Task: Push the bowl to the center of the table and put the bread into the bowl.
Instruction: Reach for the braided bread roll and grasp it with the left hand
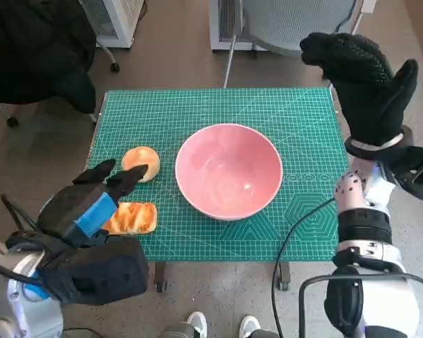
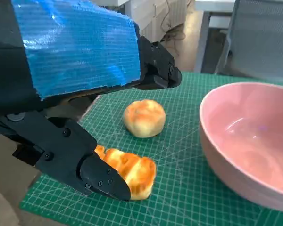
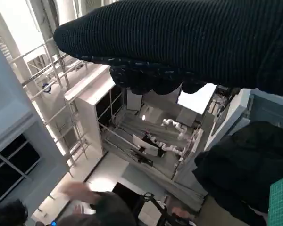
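Observation:
A pink bowl (image 1: 229, 170) (image 2: 247, 141) stands empty near the middle of the green cutting mat (image 1: 296, 120). Left of it lie two pieces of bread: a round bun (image 1: 142, 163) (image 2: 144, 117) and a flat golden piece (image 1: 131, 217) (image 2: 132, 172) at the mat's front left. My left hand (image 1: 84, 204) (image 2: 80, 94) hovers open well above the flat piece, its fingers spread and holding nothing. My right hand (image 1: 363, 81) (image 3: 179, 47) is raised open beyond the table's right edge, well clear of the bowl.
A grey office chair (image 1: 296, 24) stands behind the table, and a black chair with dark cloth (image 1: 35, 49) at the back left. A black cable (image 1: 289, 239) hangs by the table's front right. A person's shoes (image 1: 222, 327) show below the front edge.

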Motion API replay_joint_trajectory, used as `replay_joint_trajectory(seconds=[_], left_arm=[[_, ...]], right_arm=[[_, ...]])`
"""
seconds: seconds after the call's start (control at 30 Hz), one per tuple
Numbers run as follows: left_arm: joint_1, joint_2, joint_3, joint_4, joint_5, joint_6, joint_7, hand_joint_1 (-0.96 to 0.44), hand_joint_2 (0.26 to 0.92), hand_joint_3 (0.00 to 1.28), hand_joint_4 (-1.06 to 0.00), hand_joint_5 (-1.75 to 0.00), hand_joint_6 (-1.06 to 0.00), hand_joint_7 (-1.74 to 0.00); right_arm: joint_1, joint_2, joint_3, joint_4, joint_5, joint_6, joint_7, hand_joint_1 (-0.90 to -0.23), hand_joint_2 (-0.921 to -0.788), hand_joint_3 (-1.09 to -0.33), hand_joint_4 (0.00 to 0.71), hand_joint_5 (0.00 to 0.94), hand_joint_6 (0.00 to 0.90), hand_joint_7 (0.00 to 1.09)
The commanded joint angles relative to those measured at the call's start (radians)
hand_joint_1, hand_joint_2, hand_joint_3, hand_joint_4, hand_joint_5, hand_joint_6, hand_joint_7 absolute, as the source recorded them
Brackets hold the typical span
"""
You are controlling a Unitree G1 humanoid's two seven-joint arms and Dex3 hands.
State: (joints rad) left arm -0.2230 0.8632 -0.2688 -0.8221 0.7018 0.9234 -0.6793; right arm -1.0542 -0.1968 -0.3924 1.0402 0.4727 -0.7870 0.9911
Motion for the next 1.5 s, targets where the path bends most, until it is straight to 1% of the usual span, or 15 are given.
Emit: replay_joint_trajectory(seconds=[0.03, 0.37, 0.77, 0.87, 0.97, 1.2, 1.5], left_arm=[[0.007, -0.004, -0.016, 0.027, 0.031, -0.007, -0.018, -0.14, 0.672, 0.00, -0.17, -0.01, -0.34, -0.01], [0.010, -0.027, -0.035, 0.111, 0.065, -0.036, -0.019, -0.15, 0.679, 0.00, -0.17, 0.00, -0.34, 0.00], [-0.017, -0.085, -0.053, 0.263, 0.110, -0.084, 0.006, -0.14, 0.693, 0.01, -0.18, 0.00, -0.34, 0.00], [-0.020, -0.096, -0.052, 0.278, 0.125, -0.092, 0.003, -0.14, 0.697, 0.01, -0.18, 0.00, -0.34, 0.00], [-0.035, -0.120, -0.065, 0.327, 0.147, -0.084, 0.002, -0.13, 0.700, 0.01, -0.18, 0.00, -0.34, 0.00], [-0.054, -0.162, -0.078, 0.382, 0.183, -0.061, -0.016, -0.13, 0.703, 0.01, -0.18, 0.00, -0.33, 0.00], [-0.083, -0.192, -0.088, 0.448, 0.194, -0.055, -0.033, -0.13, 0.705, 0.01, -0.18, 0.00, -0.33, 0.00]], right_arm=[[0.001, -0.003, -0.004, 0.014, 0.006, 0.011, 0.000, -0.733, -0.921, -0.803, 0.216, 0.002, 0.286, 0.01], [0.001, 0.002, -0.002, 0.011, 0.004, 0.009, -0.006, -0.735, -0.921, -0.803, 0.217, 0.001, 0.287, 0.01], [0.005, 0.003, -0.002, 0.004, 0.007, 0.016, 0.000, -0.736, -0.921, -0.801, 0.217, 0.001, 0.287, 0.01], [0.005, 0.002, -0.002, 0.004, 0.007, 0.017, 0.001, -0.736, -0.921, -0.800, 0.218, 0.001, 0.287, 0.01], [0.008, 0.001, -0.002, -0.002, 0.009, 0.021, 0.003, -0.737, -0.921, -0.800, 0.218, 0.001, 0.288, 0.01], [0.010, -0.001, 0.001, -0.008, 0.007, 0.022, 0.000, -0.739, -0.921, -0.800, 0.218, 0.001, 0.289, 0.00], [0.013, -0.003, 0.003, -0.014, 0.007, 0.022, 0.001, -0.739, -0.921, -0.801, 0.218, 0.001, 0.288, 0.00]])
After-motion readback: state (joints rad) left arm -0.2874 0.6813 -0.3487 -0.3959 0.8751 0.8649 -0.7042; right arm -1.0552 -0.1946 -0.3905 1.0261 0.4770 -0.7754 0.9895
